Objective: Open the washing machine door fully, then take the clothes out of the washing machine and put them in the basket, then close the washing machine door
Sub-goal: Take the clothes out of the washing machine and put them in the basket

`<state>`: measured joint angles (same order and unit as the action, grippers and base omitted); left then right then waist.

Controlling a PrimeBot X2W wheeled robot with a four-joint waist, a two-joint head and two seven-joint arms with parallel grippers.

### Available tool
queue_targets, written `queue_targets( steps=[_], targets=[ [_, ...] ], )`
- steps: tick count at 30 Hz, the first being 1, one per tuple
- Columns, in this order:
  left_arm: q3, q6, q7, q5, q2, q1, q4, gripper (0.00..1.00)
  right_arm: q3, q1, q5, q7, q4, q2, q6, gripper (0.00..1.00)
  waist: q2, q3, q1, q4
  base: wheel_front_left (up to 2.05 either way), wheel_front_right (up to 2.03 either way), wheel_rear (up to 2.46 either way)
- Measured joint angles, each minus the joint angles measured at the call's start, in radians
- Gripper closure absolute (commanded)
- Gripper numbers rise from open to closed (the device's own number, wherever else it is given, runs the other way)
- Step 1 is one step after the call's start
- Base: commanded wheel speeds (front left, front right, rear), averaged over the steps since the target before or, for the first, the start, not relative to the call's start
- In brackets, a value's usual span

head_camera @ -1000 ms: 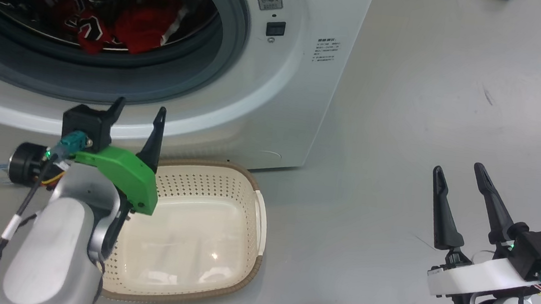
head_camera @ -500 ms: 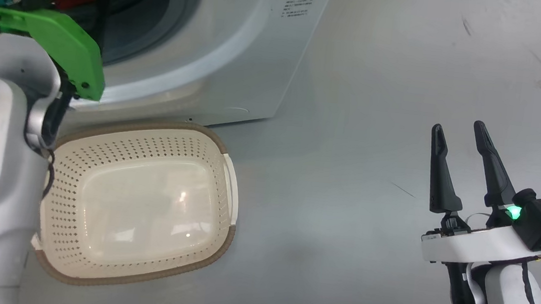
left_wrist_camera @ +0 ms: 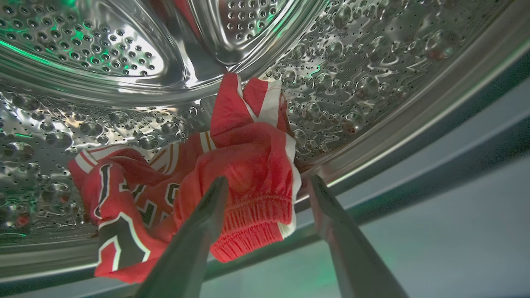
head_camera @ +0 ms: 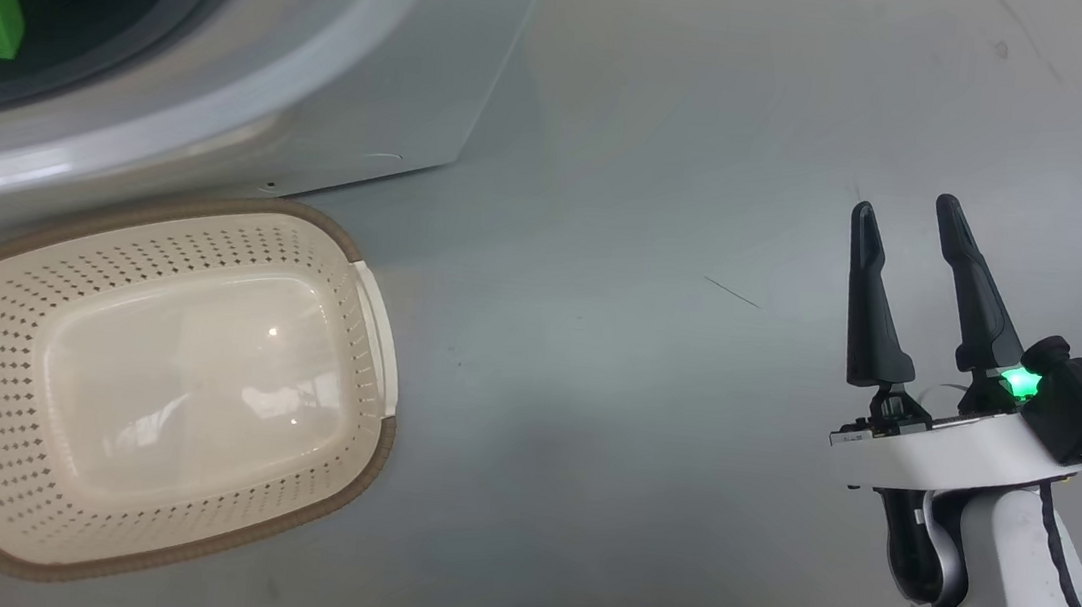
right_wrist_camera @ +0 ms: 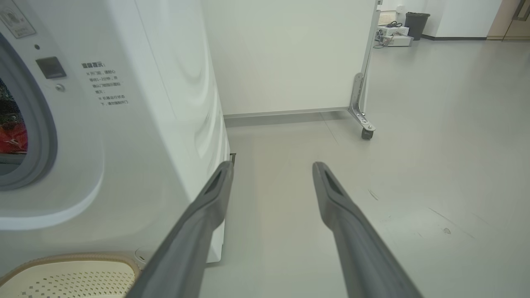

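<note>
since left gripper [left_wrist_camera: 268,179] entered drum [left_wrist_camera: 356,62], clothes [left_wrist_camera: 244,161] just ahead

Pale grey floor [right_wrist_camera: 414,145], white partition panel [right_wrist_camera: 290,54] on a caster [right_wrist_camera: 366,133], dark bin [right_wrist_camera: 415,25] far behind

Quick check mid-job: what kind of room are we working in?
Probably a lab or test room, not a home laundry: the washing machine stands free on a bare grey floor, with a wheeled white partition beyond it and a bin far back.
</note>
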<state>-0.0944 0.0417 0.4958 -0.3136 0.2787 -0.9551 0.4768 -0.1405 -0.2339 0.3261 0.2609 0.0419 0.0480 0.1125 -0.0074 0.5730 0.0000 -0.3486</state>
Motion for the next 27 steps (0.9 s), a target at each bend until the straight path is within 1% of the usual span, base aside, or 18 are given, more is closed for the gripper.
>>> queue_targets(
  steps=[5,11,12,13,14,15,16,27],
  targets=[
    [0.018,0.0,0.052,0.003,0.037,-0.047,0.038,0.0,0.001,-0.006,0.019,0.0,0.008,-0.003,0.001,0.0,0.0,0.036,0.0,-0.034,0.0,0.0,0.0],
    [0.029,-0.002,0.094,0.002,0.045,-0.075,0.077,0.0,0.009,-0.019,0.027,0.0,0.011,-0.006,0.001,0.0,0.0,0.071,-0.0001,-0.059,0.0,0.0,0.0],
    [0.031,-0.003,0.094,0.002,0.045,-0.079,0.086,0.06,0.009,-0.023,0.027,0.0,0.014,-0.006,0.001,0.0,0.0,0.075,0.0,-0.062,0.0,0.0,0.0],
    [0.032,-0.003,0.095,0.002,0.047,-0.081,0.093,0.38,0.009,-0.026,0.027,0.0,0.016,-0.006,0.001,0.0,0.0,0.078,0.0,-0.064,0.0,0.0,0.0],
    [0.033,-0.003,0.099,0.002,0.049,-0.082,0.098,0.58,0.009,-0.028,0.027,0.0,0.016,-0.007,0.001,0.0,0.0,0.08,0.0,-0.066,0.0,0.0,0.0],
    [0.033,-0.003,0.101,0.002,0.049,-0.085,0.101,0.81,0.009,-0.03,0.027,0.0,0.017,-0.007,0.001,0.0,0.0001,0.081,0.0,-0.067,0.0,0.0,0.0],
    [0.033,-0.003,0.102,0.002,0.05,-0.089,0.103,1.0,0.009,-0.031,0.027,0.0,0.017,-0.007,0.001,0.0,0.0,0.082,-0.0001,-0.067,0.0,0.0,0.0],
    [0.046,-0.007,0.106,-0.012,0.048,-0.116,0.129,1.0,0.019,-0.049,0.027,0.0,0.018,-0.008,0.009,0.0,0.0,0.091,0.0,-0.06,0.0,0.0,0.0]
  ],
)
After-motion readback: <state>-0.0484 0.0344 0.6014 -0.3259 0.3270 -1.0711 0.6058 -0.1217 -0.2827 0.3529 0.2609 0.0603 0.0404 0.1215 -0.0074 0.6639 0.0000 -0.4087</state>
